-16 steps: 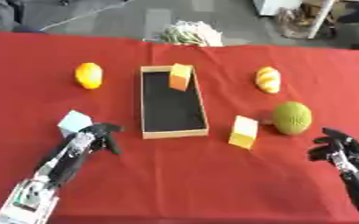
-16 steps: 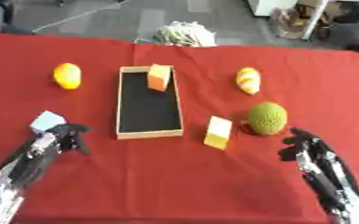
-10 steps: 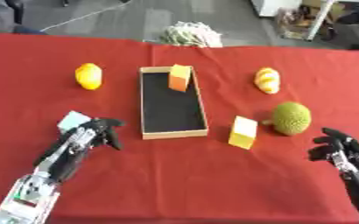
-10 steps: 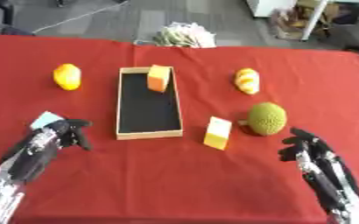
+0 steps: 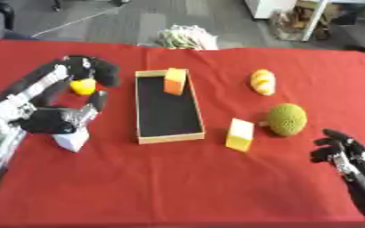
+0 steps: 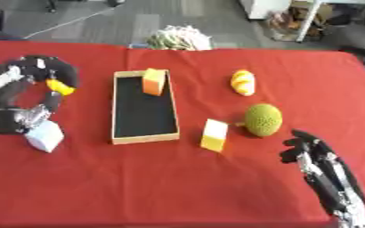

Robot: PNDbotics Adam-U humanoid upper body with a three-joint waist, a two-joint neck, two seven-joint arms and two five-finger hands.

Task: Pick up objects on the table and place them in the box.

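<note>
Upper left of frame: left hand (image 5: 88,71), fingers open, a yellow fruit (image 5: 82,86) on the table behind it, a white cube (image 5: 71,141) on the red table (image 5: 178,187) below it. Centre: the box (image 5: 168,108) with an orange block (image 5: 174,81) at its far end, a yellow block (image 5: 239,134) just right of it. Right: a yellow-white fruit (image 5: 263,82), a green bumpy fruit (image 5: 286,119), and at lower right the right hand (image 6: 314,153), fingers relaxed, empty.

left hand (image 5: 88,69) raised above the table, fingers open, empty

Left hand (image 5: 88,71) black w/ white-silver forearm shell, dark joint block nr wrist. Right hand (image 6: 314,153) black fingers (image 6: 294,143), silver-grey links along forearm, toward table's (image 5: 178,187) near edge.
</note>
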